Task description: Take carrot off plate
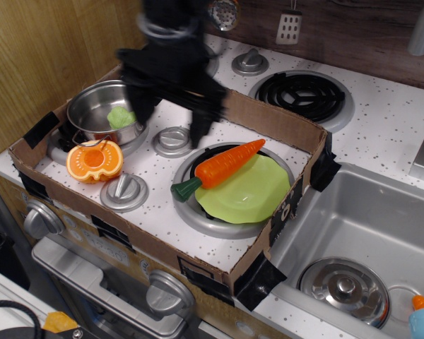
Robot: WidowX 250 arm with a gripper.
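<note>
Carrot lying on the plate, end effector above the surface.

The carrot [223, 165] is laid across the left rim of the plate [251, 194], its green stem end pointed to the front edge of the surface [159, 205]. The end effector [171, 123] is blurred near the back edge, beside a steel pot [102, 113]; its opening cannot be told. Nothing is seen held.

You've got a toy stovetop with a taped cardboard tray [297, 134] sitting on it. Inside the tray at the left there's a steel pot [92, 113] with something green [119, 116] in it, and a ridged orange pumpkin half [93, 161] just in front of the pot. Off to the right is a sink [367, 233] with a metal lid [343, 282] in the bottom.
</note>
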